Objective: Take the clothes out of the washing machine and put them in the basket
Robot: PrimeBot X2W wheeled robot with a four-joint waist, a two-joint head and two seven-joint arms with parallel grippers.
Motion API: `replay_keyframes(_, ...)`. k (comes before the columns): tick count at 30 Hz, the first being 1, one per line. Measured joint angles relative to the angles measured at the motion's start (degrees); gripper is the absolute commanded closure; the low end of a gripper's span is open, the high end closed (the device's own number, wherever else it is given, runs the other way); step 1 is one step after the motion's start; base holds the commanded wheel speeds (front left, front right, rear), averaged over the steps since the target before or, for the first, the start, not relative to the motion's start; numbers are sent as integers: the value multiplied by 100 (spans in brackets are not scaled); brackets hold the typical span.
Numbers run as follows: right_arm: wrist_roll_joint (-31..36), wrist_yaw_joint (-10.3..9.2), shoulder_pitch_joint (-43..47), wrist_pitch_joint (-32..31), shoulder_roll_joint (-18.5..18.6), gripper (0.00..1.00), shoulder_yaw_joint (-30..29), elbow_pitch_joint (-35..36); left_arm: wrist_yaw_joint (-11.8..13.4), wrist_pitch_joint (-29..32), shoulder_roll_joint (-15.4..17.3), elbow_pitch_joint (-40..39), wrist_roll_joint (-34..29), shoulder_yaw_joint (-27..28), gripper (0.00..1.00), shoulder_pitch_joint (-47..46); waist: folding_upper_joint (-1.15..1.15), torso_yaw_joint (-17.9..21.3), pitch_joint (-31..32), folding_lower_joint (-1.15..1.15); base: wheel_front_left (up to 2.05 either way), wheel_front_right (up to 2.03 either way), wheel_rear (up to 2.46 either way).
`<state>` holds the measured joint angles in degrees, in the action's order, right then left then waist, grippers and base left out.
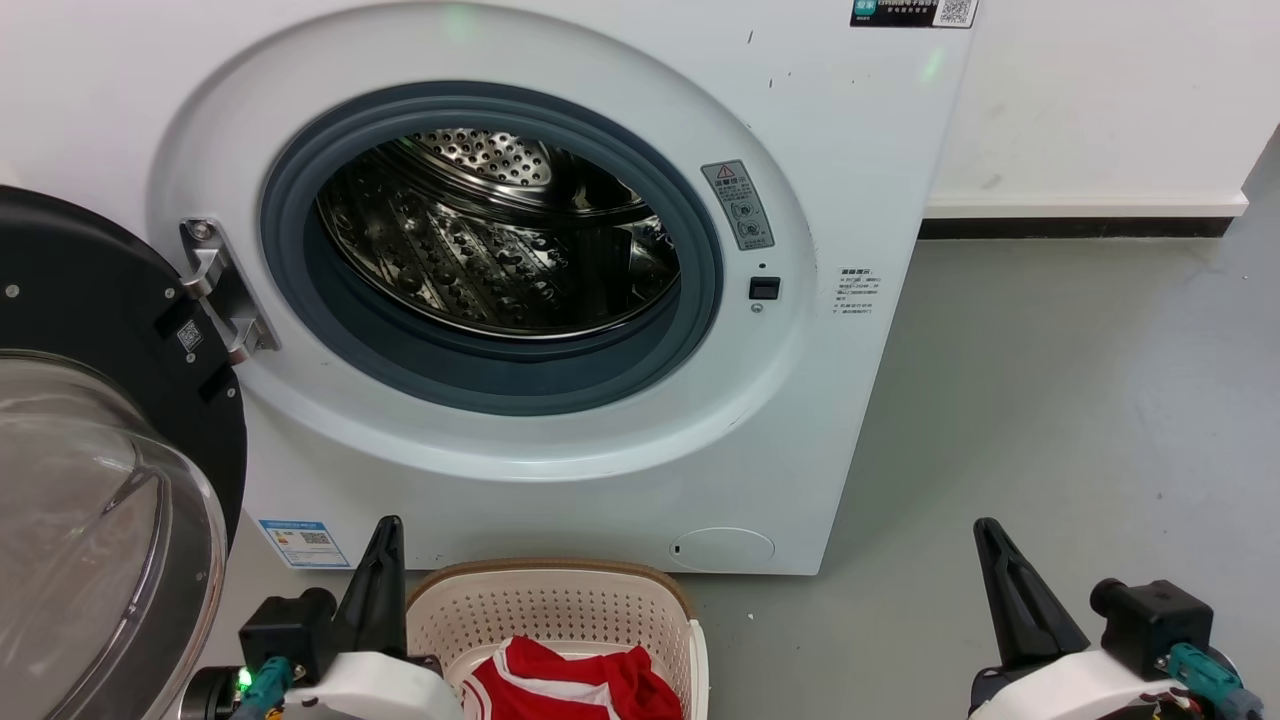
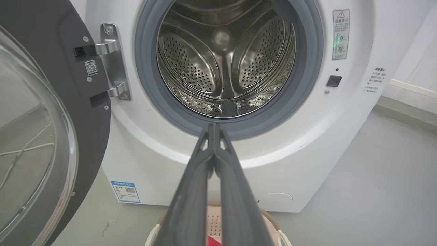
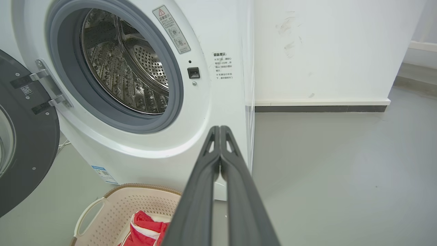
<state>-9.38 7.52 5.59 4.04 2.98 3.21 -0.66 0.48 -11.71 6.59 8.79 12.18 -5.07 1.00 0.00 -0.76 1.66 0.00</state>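
Observation:
The white washing machine point(image 1: 560, 480) stands with its door swung open to the left, and its steel drum point(image 1: 490, 235) holds no cloth that I can see. Red clothes point(image 1: 575, 685) with white stripes lie in the cream basket point(image 1: 470, 610) on the floor in front of the machine, also the clothes point(image 3: 145, 229) in the basket point(image 3: 112, 208) in the right wrist view. My left gripper point(image 1: 388, 525) is shut, empty, just left of the basket. My right gripper point(image 1: 985, 528) is shut, empty, over bare floor to the right. In the wrist views the left gripper point(image 2: 215, 126) and right gripper point(image 3: 220, 128) have fingers pressed together.
The dark-framed glass door point(image 1: 90, 480) juts out at the far left, close beside my left arm. Grey floor point(image 1: 1050, 420) stretches to the right of the machine up to a white wall with a dark skirting point(image 1: 1080, 225).

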Motion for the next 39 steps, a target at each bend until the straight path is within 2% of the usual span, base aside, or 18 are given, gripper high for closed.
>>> replay_keyframes(21,-2397,-1,-240,-153,112,100,-85,-383,-200,461,-108,108,2164,293,100,-132,0,14,-32,0,0,0,0)
replay_keyframes(39,-3900,-1,-447,-275,157,100,-187,-605,-348,798,-168,218,3574,505,100,-250,0,25,-58,0,0,0,0)
